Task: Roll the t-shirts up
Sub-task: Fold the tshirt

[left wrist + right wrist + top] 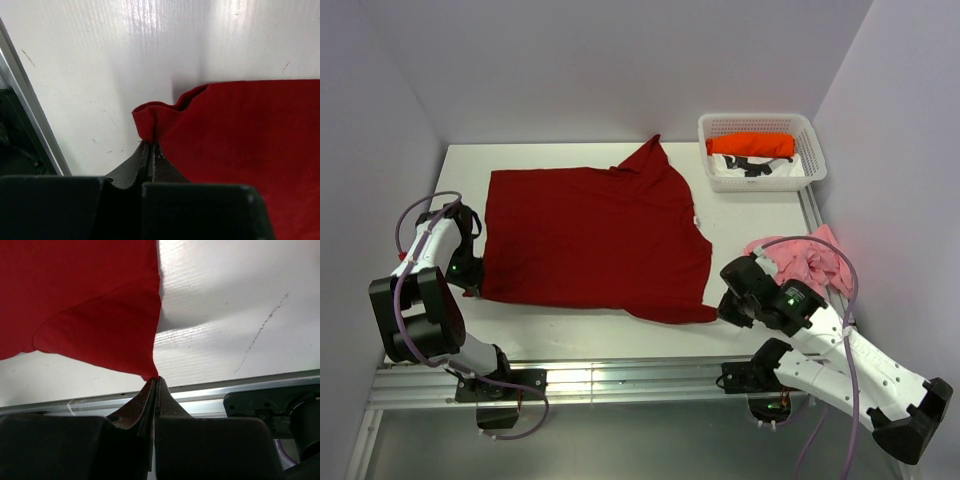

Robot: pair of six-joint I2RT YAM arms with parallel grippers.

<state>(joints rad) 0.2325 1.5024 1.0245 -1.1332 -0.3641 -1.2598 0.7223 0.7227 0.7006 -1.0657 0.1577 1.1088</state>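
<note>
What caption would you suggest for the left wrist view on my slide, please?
Left gripper shut on a bunched corner of the dark red t-shirt, which lies on the white table.

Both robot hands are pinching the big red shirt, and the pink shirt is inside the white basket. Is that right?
Almost. The pink shirt is not inside the white basket. It lies crumpled on the table, as the top view shows. The rest is right: the left hand and the right hand are both pinching the red shirt.

table (750,215): white | dark red t-shirt (590,240) spread flat | pink t-shirt (817,258) crumpled right | basket (756,119) far-right corner
</note>
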